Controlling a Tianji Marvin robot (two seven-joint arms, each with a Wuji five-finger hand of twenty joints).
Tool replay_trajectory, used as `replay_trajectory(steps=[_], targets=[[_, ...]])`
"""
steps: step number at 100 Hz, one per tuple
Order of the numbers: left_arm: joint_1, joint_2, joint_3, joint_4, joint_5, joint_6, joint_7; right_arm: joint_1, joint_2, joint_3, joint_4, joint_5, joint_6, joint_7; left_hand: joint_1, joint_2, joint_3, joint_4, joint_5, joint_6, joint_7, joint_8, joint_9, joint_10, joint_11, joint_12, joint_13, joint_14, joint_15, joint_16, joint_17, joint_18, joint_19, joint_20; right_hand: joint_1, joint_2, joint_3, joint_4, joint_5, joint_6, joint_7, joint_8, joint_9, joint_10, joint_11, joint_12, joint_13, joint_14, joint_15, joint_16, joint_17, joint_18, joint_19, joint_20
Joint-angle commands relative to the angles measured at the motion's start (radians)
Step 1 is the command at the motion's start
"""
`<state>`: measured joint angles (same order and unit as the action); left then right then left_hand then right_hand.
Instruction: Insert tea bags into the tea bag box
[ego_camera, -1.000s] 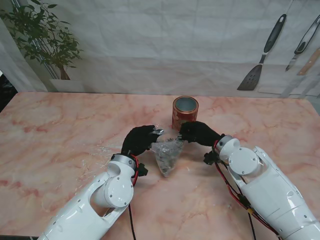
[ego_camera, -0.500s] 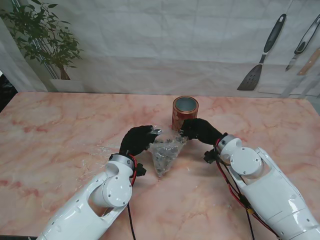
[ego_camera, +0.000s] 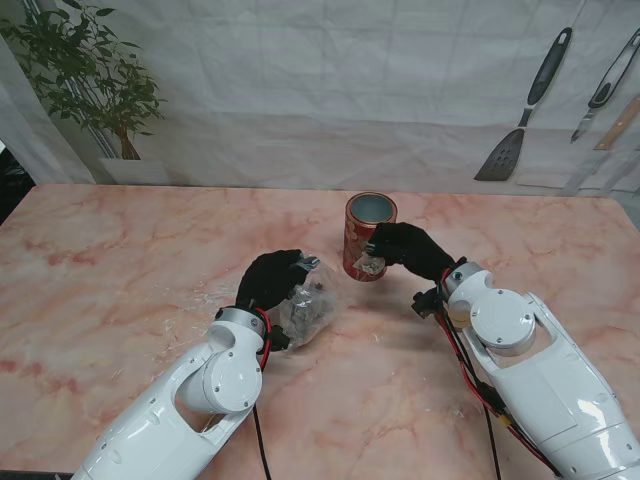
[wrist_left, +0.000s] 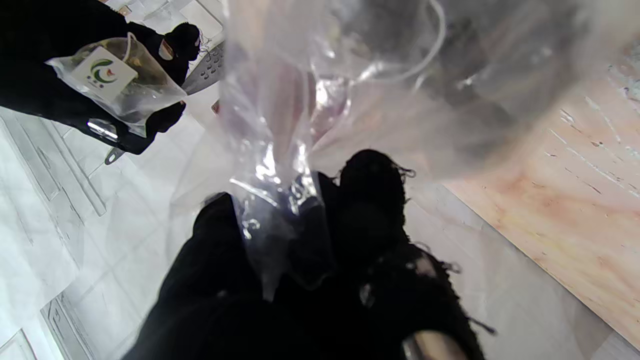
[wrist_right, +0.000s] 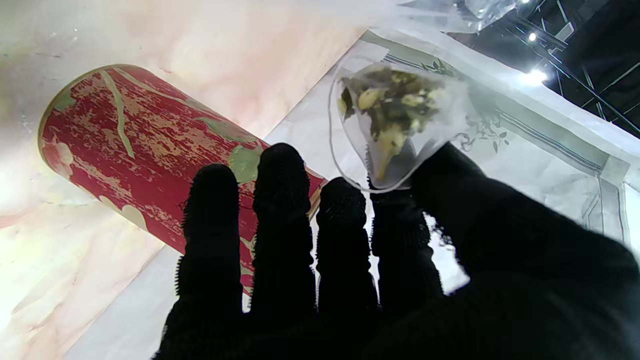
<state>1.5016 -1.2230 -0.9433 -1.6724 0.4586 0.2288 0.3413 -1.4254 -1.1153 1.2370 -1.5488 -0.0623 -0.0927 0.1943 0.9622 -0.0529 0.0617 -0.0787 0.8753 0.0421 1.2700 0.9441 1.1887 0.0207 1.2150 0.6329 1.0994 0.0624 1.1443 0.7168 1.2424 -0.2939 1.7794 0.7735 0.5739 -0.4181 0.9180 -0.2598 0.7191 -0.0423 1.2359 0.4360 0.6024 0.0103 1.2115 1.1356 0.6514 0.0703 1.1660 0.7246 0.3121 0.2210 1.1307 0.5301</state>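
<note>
Since a second ago, the right hand (ego_camera: 405, 250) has pulled a tea bag (wrist_right: 395, 117) free, pinching it beside the red tin (ego_camera: 369, 236). At eight o'clock from the tin, the left hand (ego_camera: 272, 281) grips the plastic bag (ego_camera: 305, 311), steadying the supply.

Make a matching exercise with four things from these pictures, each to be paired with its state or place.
Things:
1. left hand
2. right hand
3. red tin
4. spatula

States or places:
A. hangs on the back wall
B. pinches one tea bag
C. stands upright and open on the table
D. grips the clear plastic bag

Pairs: 1-D, 2-B, 3-C, 4-A
</note>
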Motion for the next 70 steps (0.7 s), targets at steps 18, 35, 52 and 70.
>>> replay_trajectory(steps=[18,35,52,70], targets=[[0.019,-0.004,-0.017,-0.029,-0.003,0.001,0.007,-0.009,0.002,0.022,-0.045,-0.077,0.027,0.007,0.038,0.001,0.108,0.034,0.074,0.211,0.079,0.036,0.095,-0.098,0.013,-0.014,0.172,0.116,0.54,-0.009,-0.108,-0.047,0.315,-0.011,0.017,-0.021,0.02,0.003,0.011,-0.005,0.016,0.003,0.014,0.001,0.017,0.024,0.021,0.007,0.033,0.012,0.0,0.021,0.023,0.015],[0.034,-0.001,-0.027,-0.048,0.01,0.005,0.01,-0.012,0.001,0.046,-0.085,-0.121,0.073,-0.015,0.036,0.0,0.112,0.034,0.074,0.211,0.079,0.036,0.095,-0.096,0.013,-0.014,0.172,0.116,0.54,-0.009,-0.108,-0.047,0.315,-0.011,0.014,-0.02,0.021,0.002,0.013,-0.011,0.014,0.003,0.017,-0.004,0.014,0.024,0.021,0.007,0.033,0.012,-0.002,0.009,0.023,0.017],[0.04,0.001,-0.029,-0.051,0.014,0.003,0.006,-0.009,-0.002,0.071,-0.127,-0.155,0.134,-0.036,0.033,-0.001,0.118,0.034,0.074,0.211,0.079,0.036,0.095,-0.096,0.013,-0.014,0.172,0.116,0.54,-0.009,-0.108,-0.047,0.315,-0.011,0.01,-0.022,0.023,0.0,0.016,-0.018,0.011,0.003,0.02,-0.006,0.011,0.024,0.023,0.004,0.031,0.011,-0.001,0.005,0.022,0.018],[0.038,0.003,-0.027,-0.046,0.01,-0.001,-0.003,0.008,-0.009,0.08,-0.144,-0.178,0.197,-0.066,0.031,-0.002,0.122,0.033,0.073,0.209,0.079,0.036,0.094,-0.099,0.013,-0.014,0.172,0.116,0.54,-0.009,-0.108,-0.047,0.315,-0.011,0.007,-0.024,0.027,-0.003,0.021,-0.025,0.008,0.002,0.025,-0.012,0.006,0.023,0.026,0.0,0.027,0.009,0.003,0.001,0.02,0.019]])
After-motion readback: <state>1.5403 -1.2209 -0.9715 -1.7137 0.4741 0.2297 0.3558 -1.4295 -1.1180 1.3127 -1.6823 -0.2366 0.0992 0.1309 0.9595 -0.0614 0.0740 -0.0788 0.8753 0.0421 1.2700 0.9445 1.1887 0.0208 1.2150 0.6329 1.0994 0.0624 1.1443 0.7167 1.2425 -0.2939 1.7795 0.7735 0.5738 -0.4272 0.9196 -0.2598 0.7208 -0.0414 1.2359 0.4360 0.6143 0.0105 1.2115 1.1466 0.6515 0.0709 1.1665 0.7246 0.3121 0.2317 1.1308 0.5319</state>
